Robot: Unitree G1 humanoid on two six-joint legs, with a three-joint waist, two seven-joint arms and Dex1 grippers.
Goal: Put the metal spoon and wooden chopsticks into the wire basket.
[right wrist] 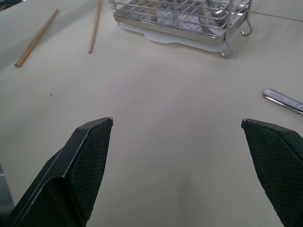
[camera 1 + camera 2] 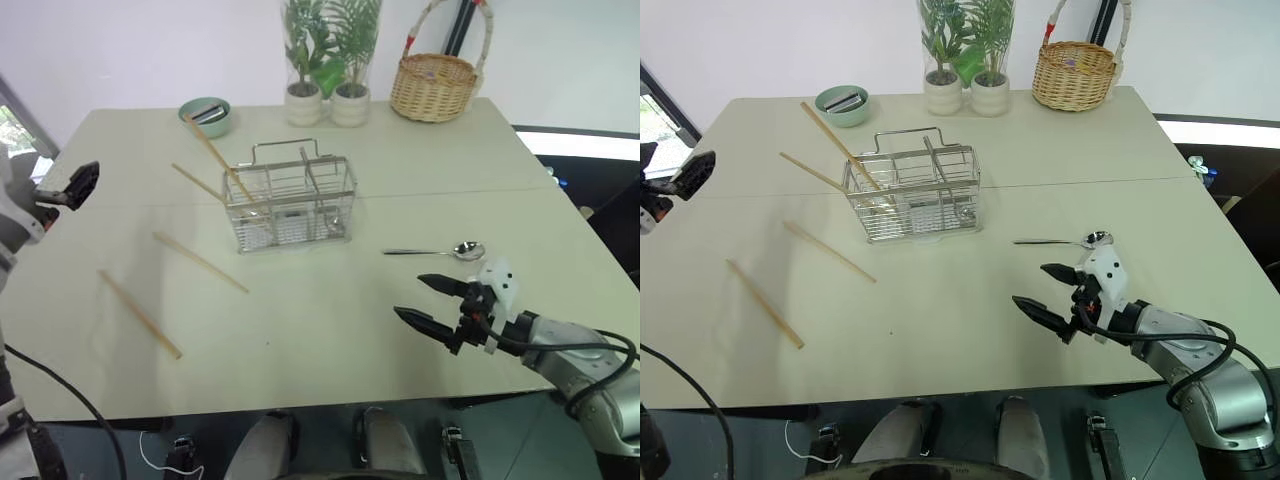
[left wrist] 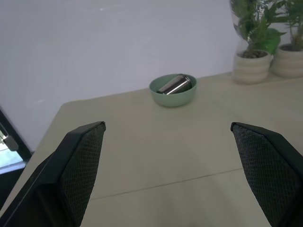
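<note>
Step in hand, as judged: pick-up of the metal spoon (image 2: 440,250), not yet begun. The right gripper (image 2: 428,300) is held just above the counter (image 2: 330,340), jaws wide apart, nothing between them; the spoon lies flat a little beyond it, bowl to the robot's right, handle pointing toward the wire basket (image 2: 290,205).

The left gripper (image 2: 70,187) is raised at the counter's left edge, jaws also apart and empty.

Wooden chopsticks: one (image 2: 225,168) is leaned in the basket's left compartment, its top sticking out toward the green bowl (image 2: 206,115). Another (image 2: 197,182) is seen by the basket's left side; whether its end is inside cannot be told. Two are left loose on the counter to the left, one (image 2: 199,262) nearer the basket, one (image 2: 139,313) nearer the front edge. So the task is judged only partly done.

Next move needs: right gripper advanced over the spoon's thin handle, jaws turned across it, lowered until the fingertips touch the counter, then closed. Low-profile, slick metal, so a slip or skid is likely if the jaws close high. The loose sticks are better left to the left gripper.
</note>
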